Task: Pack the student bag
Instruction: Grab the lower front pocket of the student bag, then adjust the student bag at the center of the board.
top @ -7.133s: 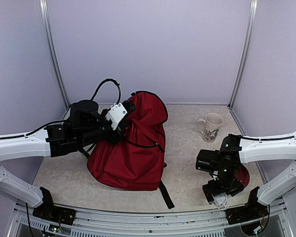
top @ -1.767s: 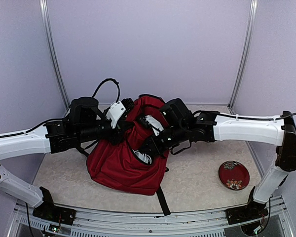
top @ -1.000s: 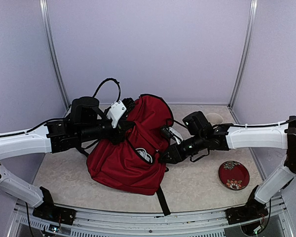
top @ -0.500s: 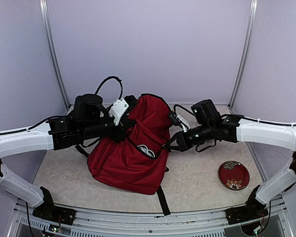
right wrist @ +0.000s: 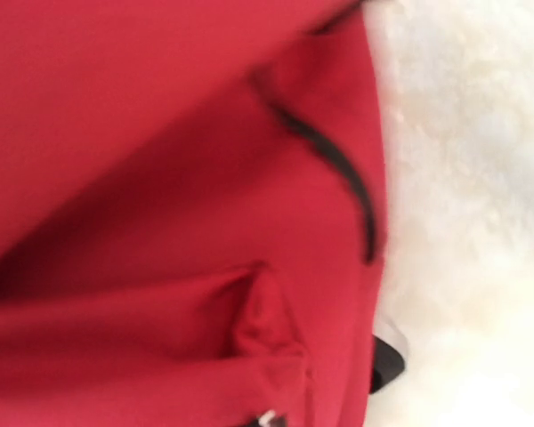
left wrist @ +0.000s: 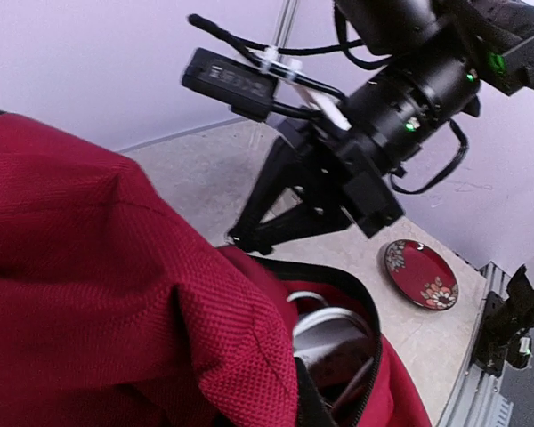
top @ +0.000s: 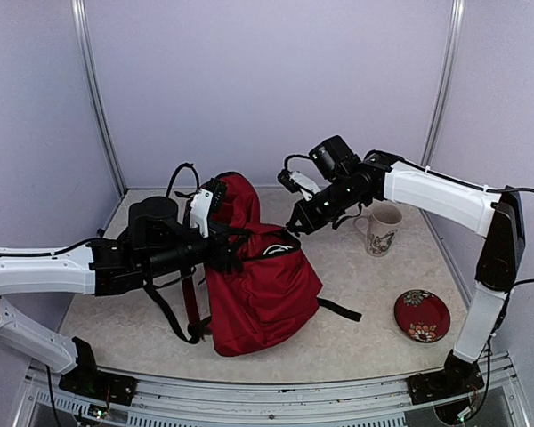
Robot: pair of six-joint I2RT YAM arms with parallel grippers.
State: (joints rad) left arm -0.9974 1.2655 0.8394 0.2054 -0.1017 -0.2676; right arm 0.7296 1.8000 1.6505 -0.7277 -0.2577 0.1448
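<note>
The student bag point(top: 262, 294), dark red with black straps, stands upright in the middle of the table, its top zipper open. White cables point(left wrist: 325, 322) lie inside the dark opening. My left gripper point(top: 221, 242) is shut on the bag's left rim; in the left wrist view bunched red fabric point(left wrist: 116, 267) hides its fingers. My right gripper point(top: 294, 228) is shut on the rim's far right edge and holds it up. The left wrist view shows its black tips point(left wrist: 246, 238) pinched at the zipper edge. The right wrist view is blurred and shows the bag's red cloth point(right wrist: 178, 222) with a black zipper point(right wrist: 338, 173) and the pale table top beside it.
A cream mug point(top: 380, 229) stands at the back right beside the right arm. A red flowered plate point(top: 421, 315) lies at the front right, also in the left wrist view as a plate point(left wrist: 420, 273). Black straps point(top: 182, 311) trail from the bag to the front left.
The right gripper shut on the bag's rim and rose toward the back. Both arms shifted the bag right. The mug came into view.
</note>
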